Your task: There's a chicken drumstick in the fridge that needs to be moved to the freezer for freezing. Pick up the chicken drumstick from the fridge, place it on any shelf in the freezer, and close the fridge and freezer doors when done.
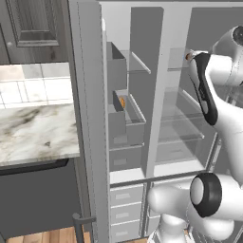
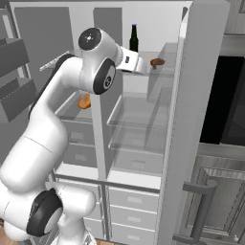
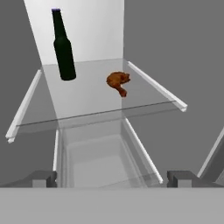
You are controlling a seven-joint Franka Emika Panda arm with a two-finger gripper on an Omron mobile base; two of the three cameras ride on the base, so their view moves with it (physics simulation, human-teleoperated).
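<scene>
- The step in hand looks like the reach into the fridge (image 2: 143, 119) for the chicken drumstick (image 3: 118, 82); nothing is picked up yet, and both doors stand open.
- The chicken drumstick lies on a clear upper shelf (image 3: 87, 103) of the fridge, to the right of a dark bottle (image 3: 63, 46) and nearer the shelf's front edge than the bottle is; the two stand apart.
- The gripper (image 3: 112, 178) is spread wide with nothing between its fingertips (image 3: 41, 178), held in front of that shelf and short of the drumstick.
- The next move, as I judge it, calls for advancing over the shelf's front edge, shifting slightly toward the side away from the bottle, and lining the jaws up across the meat before closing.
- The bottle is the thing to keep off; a wide sweep past the drumstick could knock it.
- The hand view gives the clean look at the drumstick, the bottle and the lower shelf beneath them.
- The right base view adds the arm reaching across at shelf height, with the drumstick (image 2: 157, 61) just beyond the hand and the bottle (image 2: 133, 38) behind it.
- The left base view shows what the others lack: the freezer (image 1: 128, 118) beside the fridge, with a bin holding an orange food item (image 1: 123, 101), and a marble bench (image 1: 38, 133) left of the freezer door (image 1: 90, 118).
</scene>
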